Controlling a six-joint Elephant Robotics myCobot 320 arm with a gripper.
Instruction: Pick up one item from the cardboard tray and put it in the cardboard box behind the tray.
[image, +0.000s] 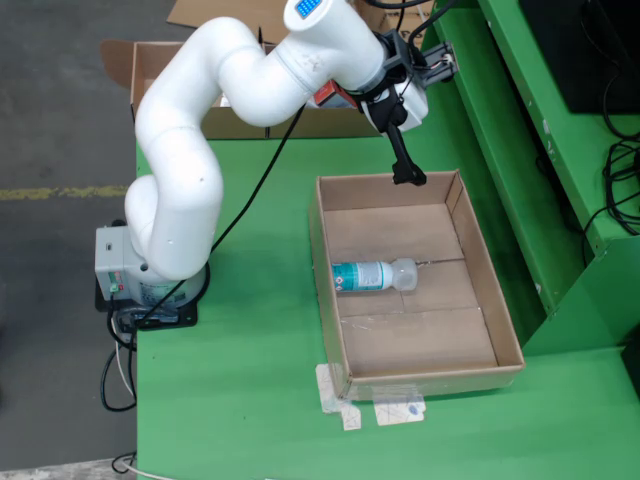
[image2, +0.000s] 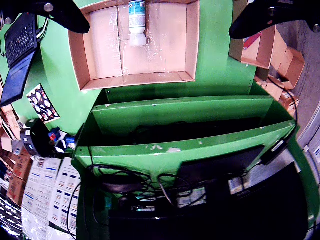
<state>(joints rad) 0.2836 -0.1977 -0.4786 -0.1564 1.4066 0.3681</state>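
A clear bottle with a blue-green label and white cap (image: 375, 274) lies on its side in the open cardboard tray (image: 330, 290) on the green table. It also shows at the top of the wrist view (image2: 136, 20), inside the tray (image2: 135, 80). My gripper (image: 415, 120) hangs above the tray's far edge, open and empty; one black finger (image: 405, 165) points down at the rim. In the wrist view my gripper (image2: 160, 17) shows both fingers spread wide. The cardboard box (image: 160, 70) stands behind the tray, partly hidden by the arm, with a red-and-white item (image: 333, 96) in it.
The arm's base (image: 150, 275) sits at the table's left edge. A green rack (image: 560, 150) with cables runs along the right side. Tape patches (image: 385, 408) lie at the tray's near corner. A laptop (image2: 20, 40) and more boxes (image2: 287, 60) lie beyond.
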